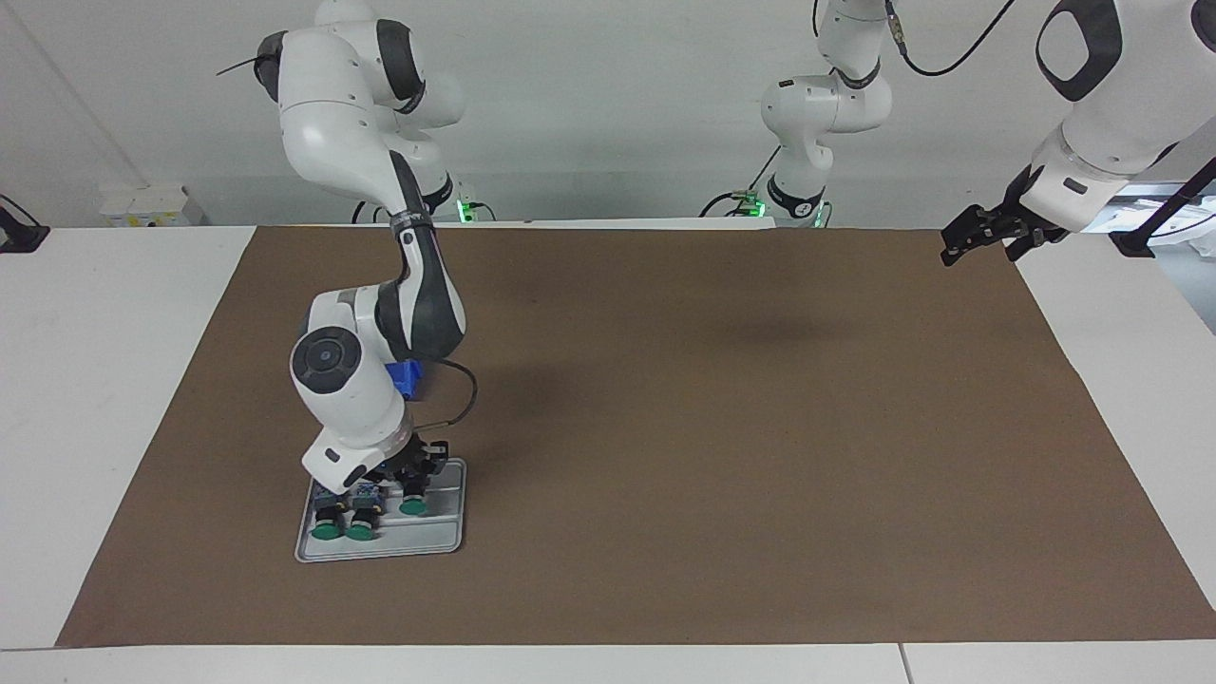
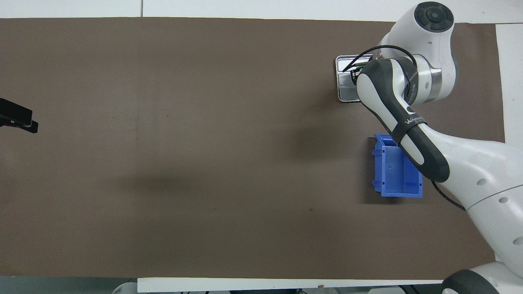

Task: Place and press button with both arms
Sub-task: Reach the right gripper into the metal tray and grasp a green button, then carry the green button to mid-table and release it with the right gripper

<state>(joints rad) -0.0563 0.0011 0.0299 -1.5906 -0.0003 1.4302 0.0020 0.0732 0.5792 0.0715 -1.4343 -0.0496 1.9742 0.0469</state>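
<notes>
Three green-capped buttons lie on a grey metal tray at the right arm's end of the table. My right gripper reaches down onto the tray and is shut on the black body of the button that lies apart from the other two. In the overhead view the right arm covers most of the tray and hides the buttons. My left gripper waits open with nothing in it, up in the air over the middle of the brown mat's short edge at the left arm's end.
A blue plastic bin stands on the brown mat, nearer to the robots than the tray and partly under the right arm's forearm. White table surface borders the mat on all sides.
</notes>
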